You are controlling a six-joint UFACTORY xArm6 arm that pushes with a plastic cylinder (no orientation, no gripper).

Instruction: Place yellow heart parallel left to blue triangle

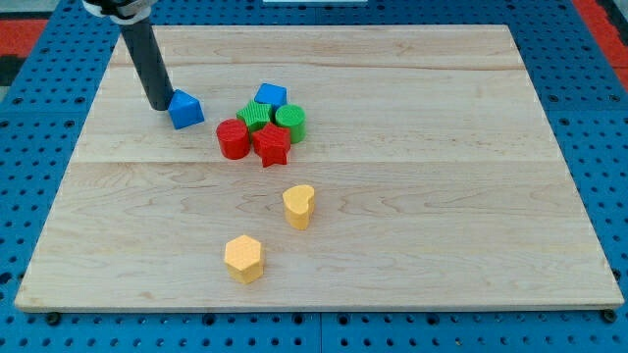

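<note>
Touching blue triangle (185,109) from view's left, my tip (160,105); no pincer here, plain rod; yellow heart (298,206) well apart on wooden board (471,226).

The counter (412,196) is pale, matt wood with visible grain. The blocks look like smooth plastic, as the yellow heart (298,206) does. The rod (147,64) is matt black.

A pale wooden counter (412,245) (boards laid side by side, grain running across) rests on a blue perforated base (589,88); red patches (601,12) show at the top corners.
</note>
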